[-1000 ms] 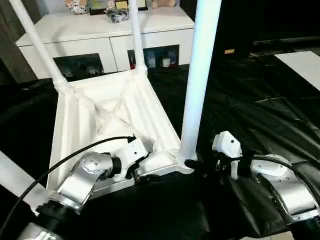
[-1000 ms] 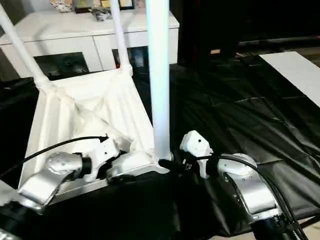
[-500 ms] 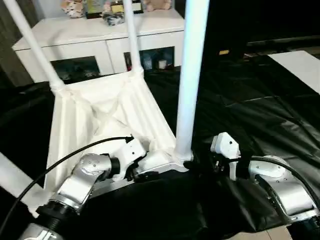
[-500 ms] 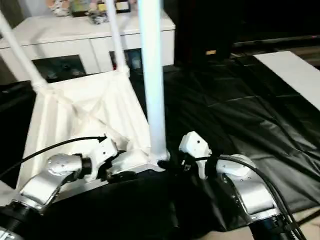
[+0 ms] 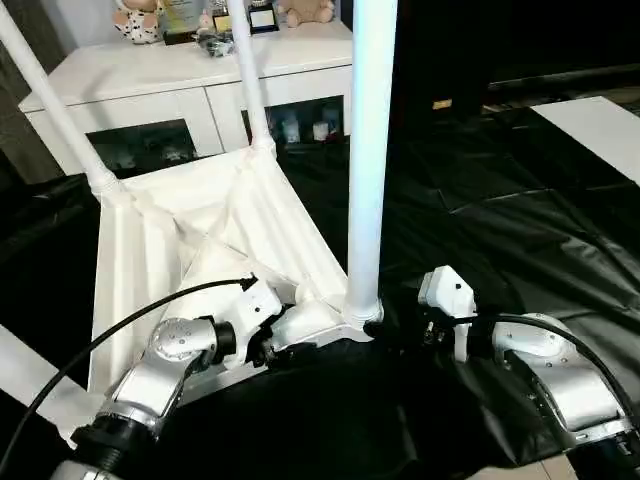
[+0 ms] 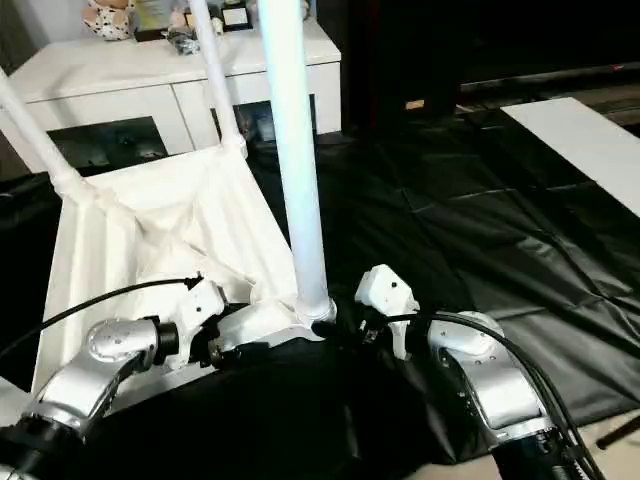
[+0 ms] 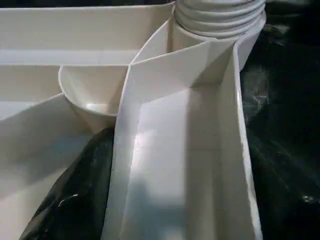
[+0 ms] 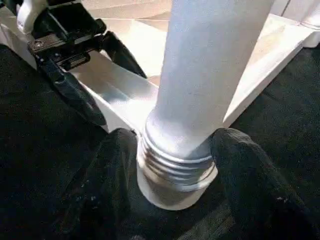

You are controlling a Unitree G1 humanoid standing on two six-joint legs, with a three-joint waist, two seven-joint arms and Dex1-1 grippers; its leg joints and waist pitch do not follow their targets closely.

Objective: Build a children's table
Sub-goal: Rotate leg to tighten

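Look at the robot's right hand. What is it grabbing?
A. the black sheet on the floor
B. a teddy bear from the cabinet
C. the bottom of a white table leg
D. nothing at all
C. The right hand has its two black fingers on either side of the threaded bottom of the near leg, where it screws into the corner of the upturned table top.

near leg (image 5: 366, 180): tilt gone, now more upright | table top (image 5: 160, 250): no real shift | view: tilted up, more cabinet (image 5: 180, 75) visible
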